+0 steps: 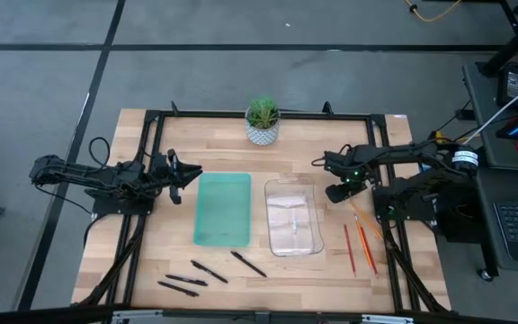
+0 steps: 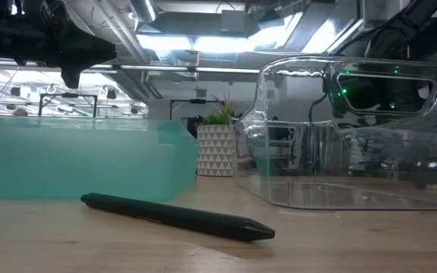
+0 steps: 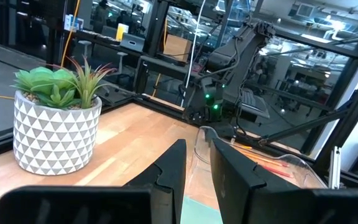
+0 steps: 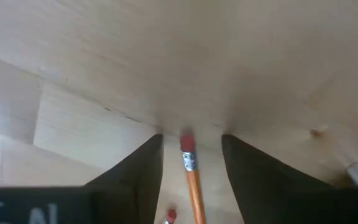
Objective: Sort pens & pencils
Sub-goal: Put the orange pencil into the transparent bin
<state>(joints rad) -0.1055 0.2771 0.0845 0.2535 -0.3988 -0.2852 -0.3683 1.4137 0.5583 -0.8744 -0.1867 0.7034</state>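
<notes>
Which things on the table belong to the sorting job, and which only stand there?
For the job:
- pens
- pencils
- green tray
- clear tray
- right pincer, open over a pencil

Only standing there:
- potted plant

No readable text, labels, brands or numbers in views, apart from white characters on the right gripper.

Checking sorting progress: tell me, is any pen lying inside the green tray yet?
No. In the high view the green tray holds nothing, and the black pens lie on the table in front of it.
</notes>
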